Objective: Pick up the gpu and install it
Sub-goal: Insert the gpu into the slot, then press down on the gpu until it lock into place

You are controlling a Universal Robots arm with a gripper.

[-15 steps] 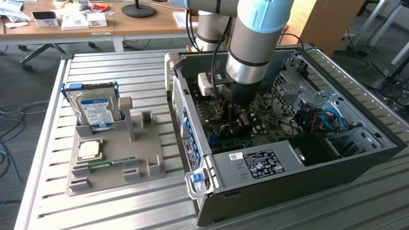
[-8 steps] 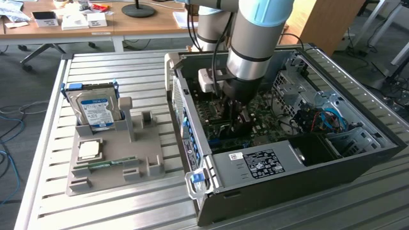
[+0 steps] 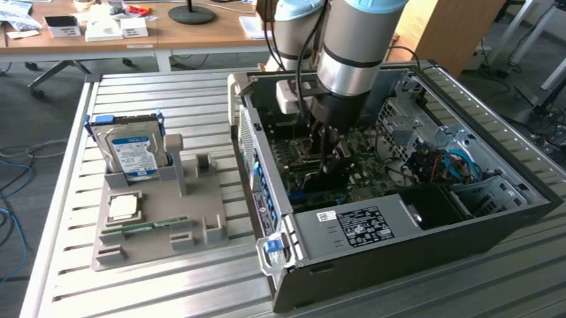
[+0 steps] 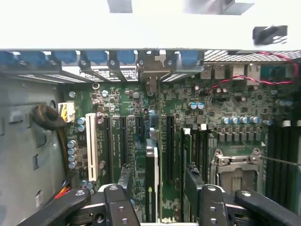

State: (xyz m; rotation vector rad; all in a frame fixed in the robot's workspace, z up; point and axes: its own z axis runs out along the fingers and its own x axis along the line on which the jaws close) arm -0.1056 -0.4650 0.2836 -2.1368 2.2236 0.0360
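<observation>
Wrist view, gpu (image 4: 151, 181) upright between spread end effector (image 4: 160, 207) fingers

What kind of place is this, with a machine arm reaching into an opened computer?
Probably a lab or workshop inside an office. An arm reaches into an open computer case on a slatted metal table, a grey holder beside it keeps spare parts, and cluttered wooden desks stand behind.

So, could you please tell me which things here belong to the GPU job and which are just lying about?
In the job: gpu, edge-on between the fingers of the open gripper; motherboard; computer case.
Lying about: hard drive, processor chip and memory stick, all on the grey holder beside the case.
</observation>
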